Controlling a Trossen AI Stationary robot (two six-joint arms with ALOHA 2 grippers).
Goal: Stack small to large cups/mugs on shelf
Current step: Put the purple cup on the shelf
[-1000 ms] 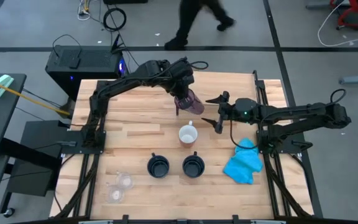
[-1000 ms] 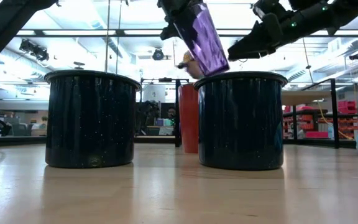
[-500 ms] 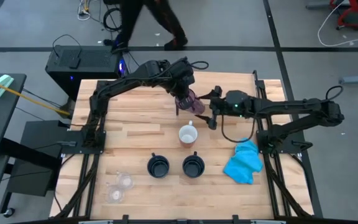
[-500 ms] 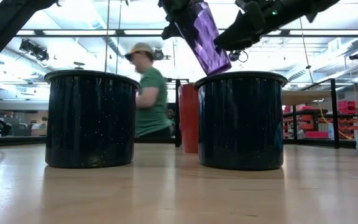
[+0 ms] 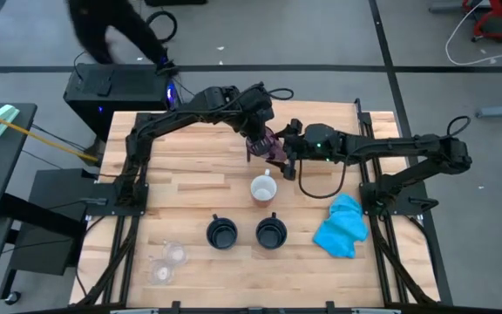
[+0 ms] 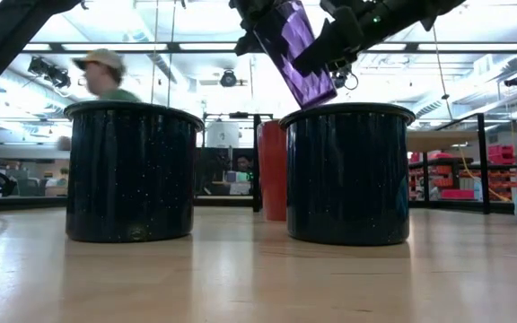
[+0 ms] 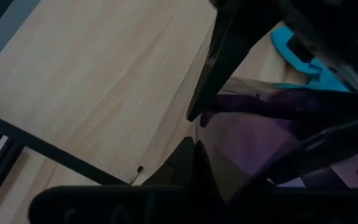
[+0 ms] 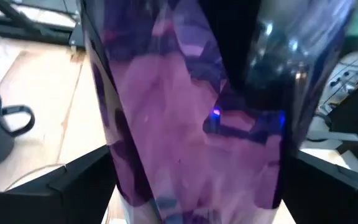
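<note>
Your left gripper (image 5: 262, 131) is clamped on the purple tumbler (image 5: 269, 144), holding it tilted in the air above the far middle of the slatted tabletop (image 5: 190, 174). From table height the tumbler (image 6: 296, 52) hangs clear of everything below, leaning with its lower end just above the rim line of the nearer navy mug.

Your right gripper (image 5: 288, 150) has its fingers spread wide, one on either side of the tumbler (not closed on it). The right wrist camera shows the purple body (image 8: 185, 118) filling the space between the two dark fingers (image 8: 61, 180).

Rest of the set, all standing on the tabletop:
- Orange mug (image 5: 262, 188), white inside showing, just in front of the raised tumbler; in the low view it (image 6: 272, 170) stands behind and between the two navy mugs.
- Two dark navy mugs, side by side nearer the front: left one (image 5: 221, 233), right one (image 5: 270, 233). Both upright, apart from each other.
- Two small clear cups (image 5: 167, 262) at the front left corner, close together.

A bright blue cloth (image 5: 342, 227) lies crumpled on the right side of the table, beneath your right arm's reach.

A person (image 6: 103, 74) shows in the room beyond the table.
</note>
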